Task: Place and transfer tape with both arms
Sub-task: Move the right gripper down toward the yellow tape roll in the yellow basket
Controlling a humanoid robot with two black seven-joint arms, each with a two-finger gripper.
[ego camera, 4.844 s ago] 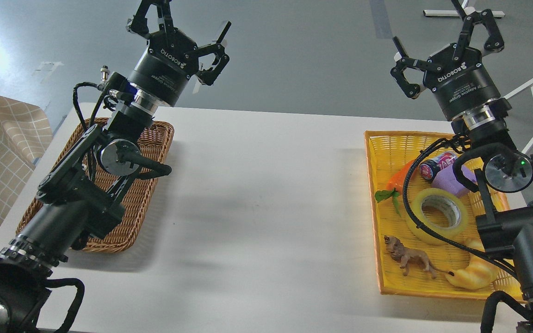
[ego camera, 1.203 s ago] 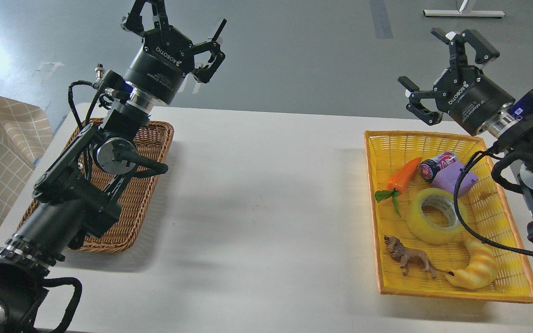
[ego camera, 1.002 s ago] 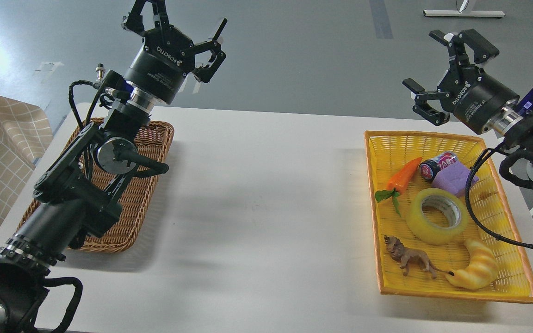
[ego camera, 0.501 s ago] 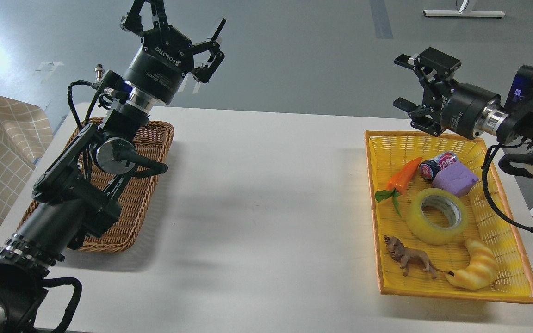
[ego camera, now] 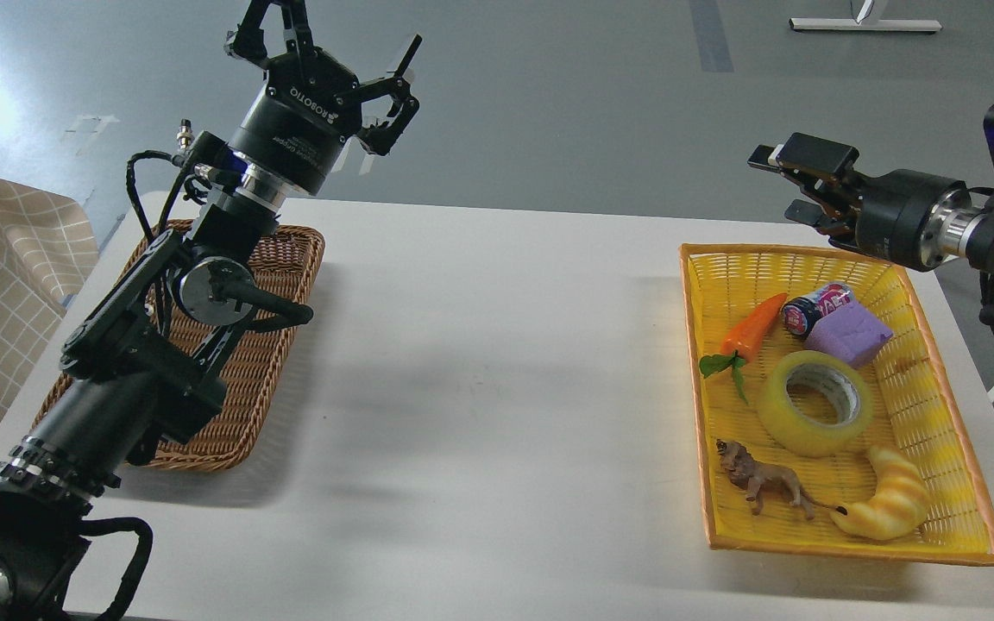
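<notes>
White surface seen from the head view, carrying two baskets. The left arm rises from 8 o'clock toward 11 o'clock and passes over the brown wicker basket, which lies at 9 o'clock. Its left end effector points upward at 11 o'clock with its fingers spread wide and nothing between them. The yellow basket lies at 3 to 4 o'clock. The right arm enters at 2 o'clock and lies roughly level, so that the right end effector points toward 9 o'clock, above the far rim of the yellow basket; it appears nearly edge-on, with its fingers apart and holding nothing. The tape lies flat near the middle of the yellow basket, core opening upward, well apart from both end effectors. Around the tape: croissant toy just beside it at 5 o'clock, purple block at 1 o'clock, toy lion at 7 o'clock, carrot toy at 11 o'clock, small can beside the purple block.
</notes>
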